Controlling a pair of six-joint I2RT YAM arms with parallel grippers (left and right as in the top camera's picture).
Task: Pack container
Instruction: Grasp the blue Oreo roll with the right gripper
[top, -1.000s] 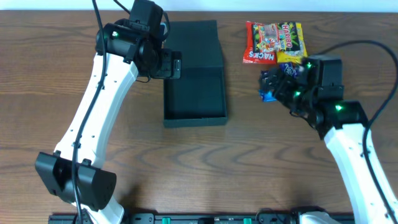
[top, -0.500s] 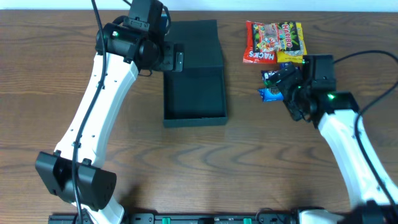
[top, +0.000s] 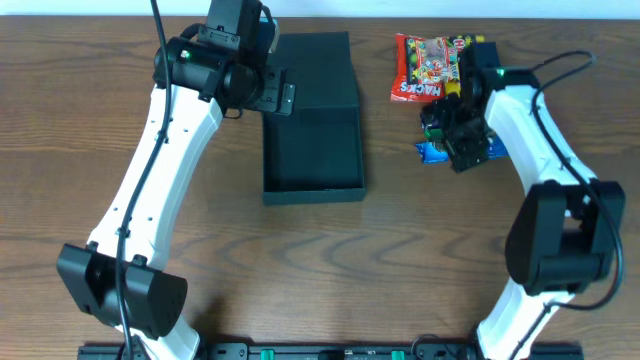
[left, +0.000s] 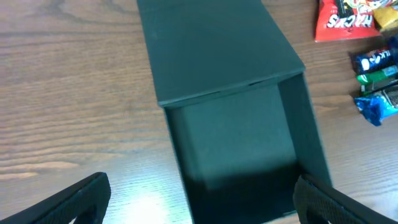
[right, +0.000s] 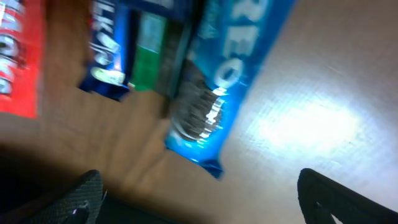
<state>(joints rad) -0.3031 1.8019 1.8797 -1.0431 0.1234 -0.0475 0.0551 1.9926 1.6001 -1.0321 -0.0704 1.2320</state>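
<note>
Quick progress check on the packing job: basically nothing is in yet. The dark teal-black, matte, low-walled cardboard container (top: 312, 150) sits on the brown wooden counter (top: 80, 150), a bit left of centre. Its flap lid (top: 312, 65) is folded out flat behind it, and the inside looks bare in both the overhead and the left wrist view. So I'd say the opening part is done and all the filling is left.

My left tool (top: 283, 97) hangs over the container's left edge near the hinge, jaws spread wide, holding nothing. My right tool (top: 466, 146) is down over the snack pile on the right, also wide open and empty. In its wrist view the shiny blue Oreo packet (right: 227, 87) lies between the fingers (right: 81, 199), but I can't see either one touching it.

The rest of the pile is a red glossy sweet packet (top: 420, 68) and a yellow-and-black sweet bag (top: 468, 47) side by side at the back. A dark blue wrapped bar (right: 109, 43) and a green wrapped bar (right: 148, 56) sit tight against the Oreo packet. That's my worry: they're packed together, so closing on one could drag a neighbour along. Nothing lies between the pile and the container, so I reckon the only hurdle on the carry is clearing the container's right wall.
</note>
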